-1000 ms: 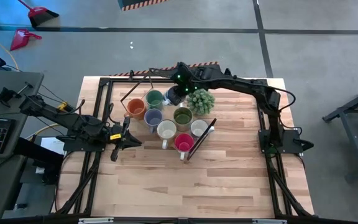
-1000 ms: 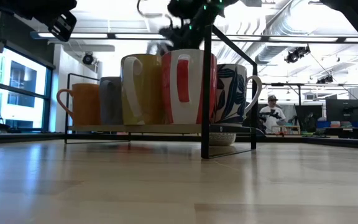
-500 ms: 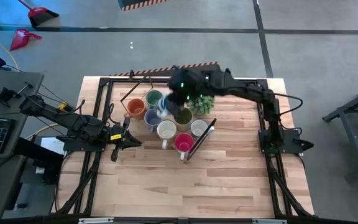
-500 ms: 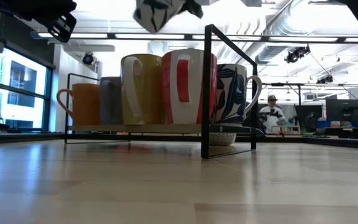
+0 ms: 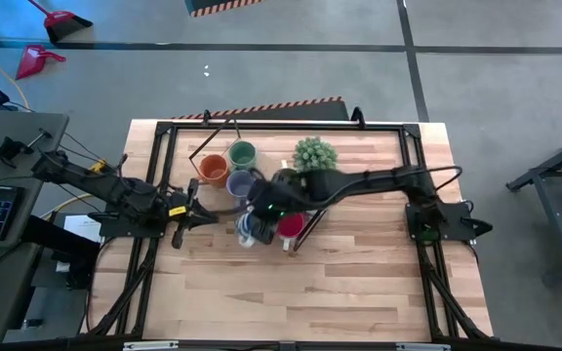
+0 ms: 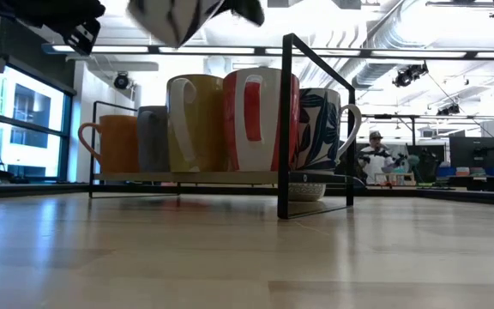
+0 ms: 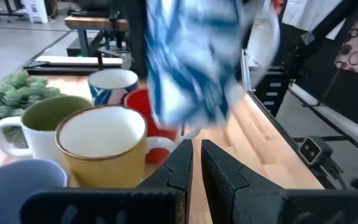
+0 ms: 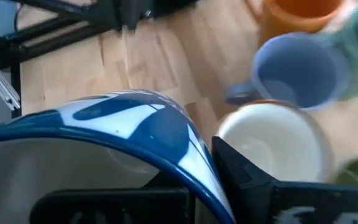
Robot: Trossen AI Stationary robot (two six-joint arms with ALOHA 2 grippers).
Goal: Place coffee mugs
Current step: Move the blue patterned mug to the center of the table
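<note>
A blue-and-white patterned coffee mug [image 5: 248, 230] hangs in the air above the near left corner of the black wire rack [image 6: 284, 129], with my right gripper [image 5: 257, 216] shut on it; it shows blurred in the low view [image 6: 174, 17] and the left wrist view [image 7: 188, 68]. Orange [image 5: 213, 171], green [image 5: 243, 154], blue-grey [image 5: 239, 182] and red-pink [image 5: 289, 226] mugs stand upright in the rack on their bases. My left gripper [image 5: 191, 214] waits shut, left of the rack. My right gripper holds the blue-and-white mug at its rim [image 8: 185, 134], slanting down from the table's right and far side. One finger [image 8: 244, 171] shows outside the wall; the other shows inside the mug. The mug is lifted clear, above the rack's mugs.
A spiky green potted plant [image 5: 314, 153] stands at the rack's far right. A cream-yellow mug [image 7: 101, 140] and an olive mug [image 7: 48, 121] stand close under the carried mug. Bare wooden table [image 5: 310, 292] lies near the front edge. A person sits far behind the table [image 6: 371, 154].
My right gripper has swung from the rack's far side beside the plant toward the table's near edge and left, passing above the standing mugs and rolling a little. The blue-and-white mug has gone with it, lifted clear throughout. The rack's mugs have stayed put.
</note>
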